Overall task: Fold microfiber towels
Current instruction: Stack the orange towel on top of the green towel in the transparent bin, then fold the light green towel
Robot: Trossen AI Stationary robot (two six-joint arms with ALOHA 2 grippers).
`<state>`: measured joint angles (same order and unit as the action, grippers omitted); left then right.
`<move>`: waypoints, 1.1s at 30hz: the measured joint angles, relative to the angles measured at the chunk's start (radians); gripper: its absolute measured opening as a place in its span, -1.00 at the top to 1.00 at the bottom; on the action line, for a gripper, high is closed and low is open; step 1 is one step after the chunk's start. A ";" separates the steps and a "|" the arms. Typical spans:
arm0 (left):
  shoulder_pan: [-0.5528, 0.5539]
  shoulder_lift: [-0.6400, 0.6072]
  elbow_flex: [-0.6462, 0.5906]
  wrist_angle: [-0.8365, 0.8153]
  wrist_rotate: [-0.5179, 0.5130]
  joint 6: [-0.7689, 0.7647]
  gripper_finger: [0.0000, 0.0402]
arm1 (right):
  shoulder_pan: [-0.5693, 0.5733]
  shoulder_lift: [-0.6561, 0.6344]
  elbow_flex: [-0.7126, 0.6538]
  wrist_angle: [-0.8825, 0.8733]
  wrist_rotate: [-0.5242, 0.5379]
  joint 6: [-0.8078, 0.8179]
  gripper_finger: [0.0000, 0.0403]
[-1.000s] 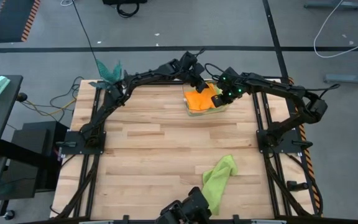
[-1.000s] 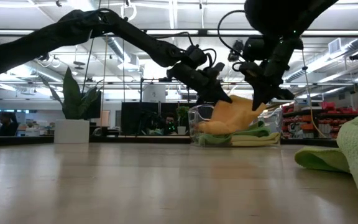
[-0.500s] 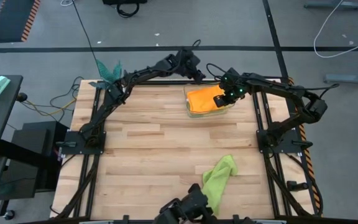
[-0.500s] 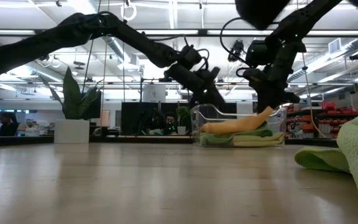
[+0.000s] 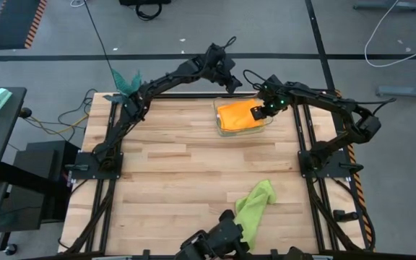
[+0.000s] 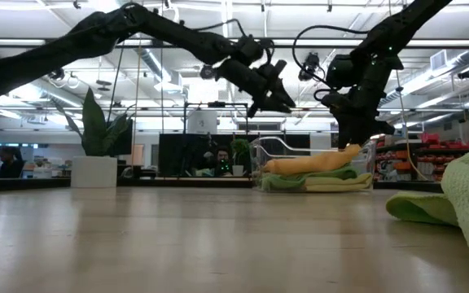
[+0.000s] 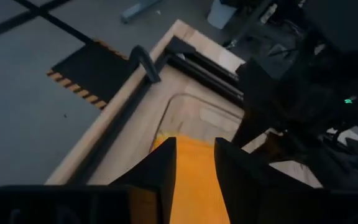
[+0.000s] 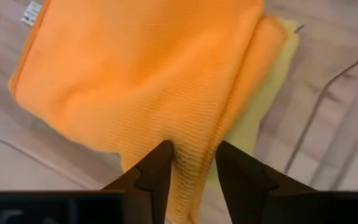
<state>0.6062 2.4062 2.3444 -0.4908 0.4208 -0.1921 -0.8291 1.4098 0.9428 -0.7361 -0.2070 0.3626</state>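
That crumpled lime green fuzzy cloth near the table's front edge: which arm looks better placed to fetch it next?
Probably the left. Its pincer hangs free above the clear bin, while the right pincer is opening at the orange towel. The lime green fuzzy cloth lies far from both.

Beneath the right gripper (image 8: 191,163), the folded orange microfiber towel (image 8: 135,81) covered most of the pale yellow microfiber towel (image 8: 269,87), which showed only as a strip along one side. In the low view, the clear plastic bin (image 6: 277,150) held a green layer (image 6: 336,172) under the orange one, its shape not readable. The loose lime green microfiber towel (image 6: 454,203) was cut off by that picture's edge. Past the left gripper (image 7: 194,163), the orange cloth ran out of sight behind the dark fingers (image 7: 166,168).
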 joint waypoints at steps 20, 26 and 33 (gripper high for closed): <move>-0.101 -0.053 0.010 -0.610 0.002 0.101 0.47 | 0.035 -0.089 0.032 -0.041 -0.097 -0.125 0.45; -0.184 -0.053 0.010 -0.646 -0.003 0.108 0.47 | 0.054 0.016 0.032 0.005 -0.093 -0.144 0.64; -0.257 -0.053 0.010 -0.705 -0.061 0.094 0.47 | 0.035 0.114 0.032 0.010 -0.044 -0.213 0.83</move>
<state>0.3493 2.3531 2.3539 -1.1958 0.3596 -0.0976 -0.7941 1.5241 0.9745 -0.7259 -0.2505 0.1501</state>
